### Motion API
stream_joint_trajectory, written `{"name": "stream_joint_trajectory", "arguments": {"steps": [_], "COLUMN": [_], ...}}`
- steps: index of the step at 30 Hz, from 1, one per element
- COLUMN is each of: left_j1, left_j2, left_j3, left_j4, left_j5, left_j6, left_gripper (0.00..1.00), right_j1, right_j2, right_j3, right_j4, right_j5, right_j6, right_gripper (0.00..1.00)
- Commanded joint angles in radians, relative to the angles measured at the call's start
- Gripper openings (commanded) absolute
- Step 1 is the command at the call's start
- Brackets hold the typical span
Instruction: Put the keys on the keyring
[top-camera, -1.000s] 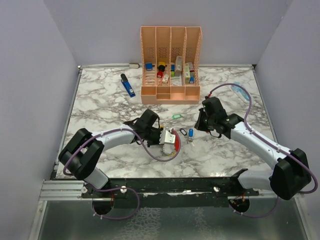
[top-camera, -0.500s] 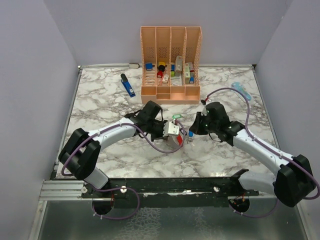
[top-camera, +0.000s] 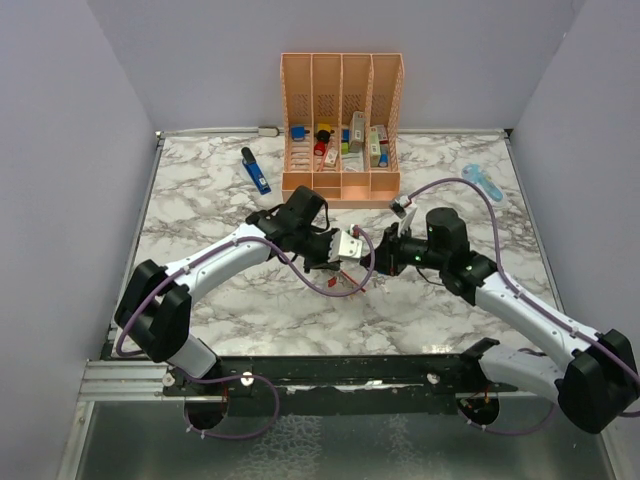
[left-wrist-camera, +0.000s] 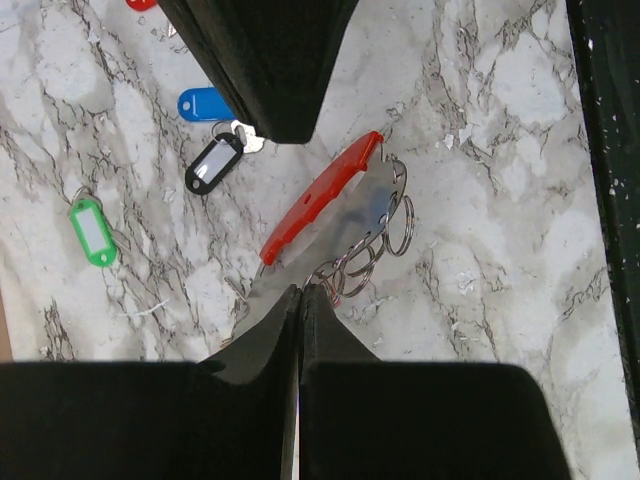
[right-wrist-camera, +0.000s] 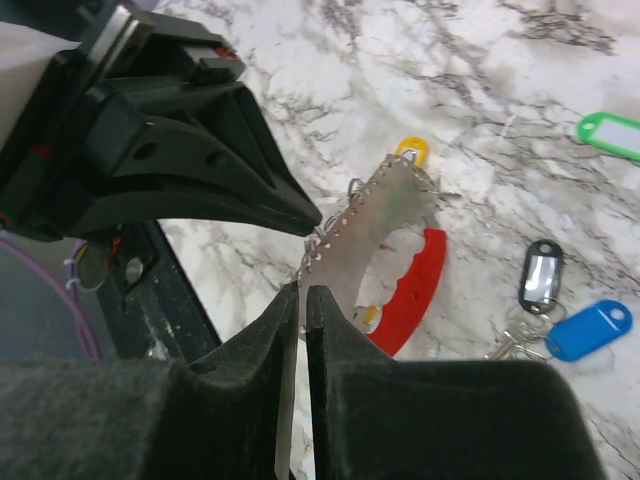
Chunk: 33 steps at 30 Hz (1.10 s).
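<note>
The keyring is a red curved handle (left-wrist-camera: 320, 200) on a grey metal plate (right-wrist-camera: 385, 215) with several wire rings (left-wrist-camera: 392, 222). My left gripper (left-wrist-camera: 300, 290) is shut on one end of the plate. My right gripper (right-wrist-camera: 303, 292) is shut near the plate's edge on the other side. Both meet over the table's middle, left gripper (top-camera: 350, 258) and right gripper (top-camera: 380, 260). On the marble below lie a blue-tagged key (left-wrist-camera: 205, 103), a black-tagged key (left-wrist-camera: 213, 168), a green-tagged key (left-wrist-camera: 92, 232) and a yellow-tagged one (right-wrist-camera: 412, 152), partly hidden behind the plate.
A peach slotted organizer (top-camera: 342, 185) with small coloured items stands at the back centre. A long blue pen-like tool (top-camera: 256, 171) lies to its left. A light blue object (top-camera: 480, 178) lies at the back right. The black front rail (left-wrist-camera: 610, 200) runs near the keyring.
My left gripper has carried the keyring up and to the right, toward the middle. My right gripper has swung left to meet it but does not grip the plate yet.
</note>
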Motion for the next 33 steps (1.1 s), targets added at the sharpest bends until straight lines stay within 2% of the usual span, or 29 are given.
{"name": "stream_joint_trajectory", "arguments": {"steps": [1, 5, 9, 12, 21, 33], "left_j1": [0.002, 0.003, 0.002, 0.003, 0.003, 0.003], "left_j2": [-0.033, -0.033, -0.039, -0.044, -0.054, -0.056], "left_j3": [0.026, 0.046, 0.055, 0.057, 0.068, 0.067], "left_j4": [-0.014, -0.011, -0.008, -0.007, -0.006, 0.003], "left_j5": [0.042, 0.042, 0.046, 0.052, 0.084, 0.094], "left_j6": [-0.013, -0.031, -0.049, -0.068, -0.110, -0.128], "left_gripper": [0.00, 0.00, 0.00, 0.00, 0.00, 0.00], "right_j1": [-0.004, -0.005, -0.004, -0.004, -0.004, -0.004], "right_j2": [0.043, 0.063, 0.064, 0.066, 0.087, 0.123], "right_j3": [0.032, 0.021, -0.004, -0.018, -0.041, -0.070], "right_j4": [0.063, 0.114, 0.156, 0.180, 0.234, 0.304], "right_j5": [-0.193, -0.218, -0.215, -0.213, -0.164, -0.169], "right_j6": [-0.041, -0.033, -0.030, -0.024, -0.041, -0.038], "right_gripper": [0.08, 0.09, 0.19, 0.22, 0.16, 0.16]}}
